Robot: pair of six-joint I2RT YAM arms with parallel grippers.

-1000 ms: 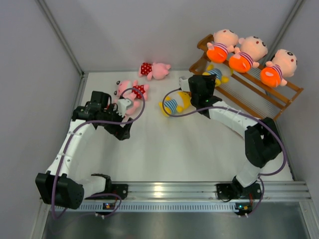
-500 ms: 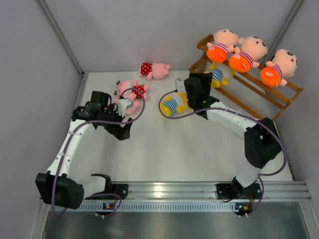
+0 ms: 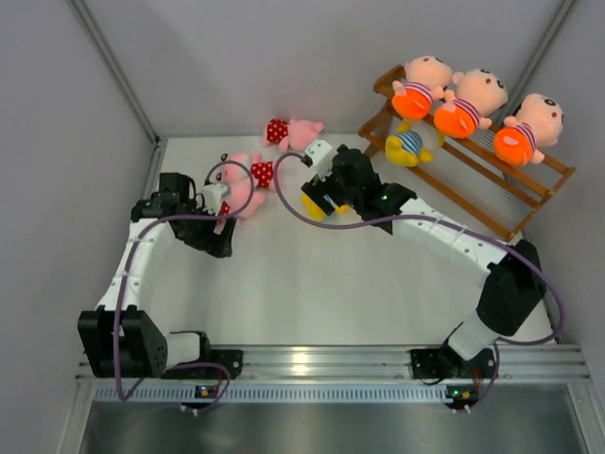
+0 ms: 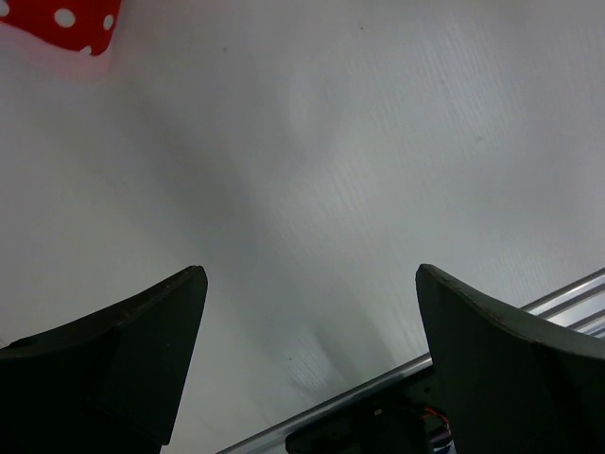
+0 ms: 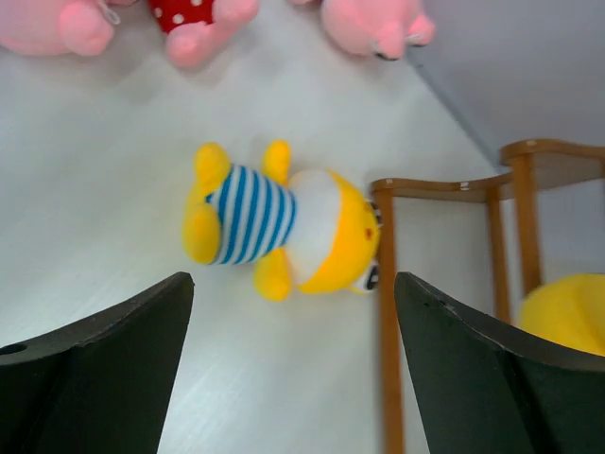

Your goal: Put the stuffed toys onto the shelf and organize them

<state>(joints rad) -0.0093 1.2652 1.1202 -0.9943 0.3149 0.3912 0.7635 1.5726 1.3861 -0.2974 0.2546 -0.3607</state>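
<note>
The wooden shelf (image 3: 492,184) stands at the back right. Three peach dolls (image 3: 470,102) sit on its top tier and a yellow striped doll (image 3: 406,147) on the middle tier. A second yellow doll (image 3: 319,201) lies on the table by the shelf's left post. My right gripper (image 3: 331,187) hovers over it, open and empty. In the right wrist view this doll (image 5: 274,222) lies ahead of the gripper (image 5: 295,350). Pink polka-dot dolls (image 3: 248,174) lie at the back (image 3: 295,132) and beside my left wrist. My left gripper (image 3: 214,238) is open and empty over bare table (image 4: 312,350).
Grey walls close in the table on the left, back and right. The shelf's left post (image 5: 383,284) stands just right of the yellow doll on the table. A metal rail (image 3: 312,359) runs along the near edge. A red polka-dot scrap (image 4: 61,24) shows in the left wrist view.
My right arm has swung left, away from the shelf's middle tier to above the yellow doll on the table. My left arm has drawn back to the left.
</note>
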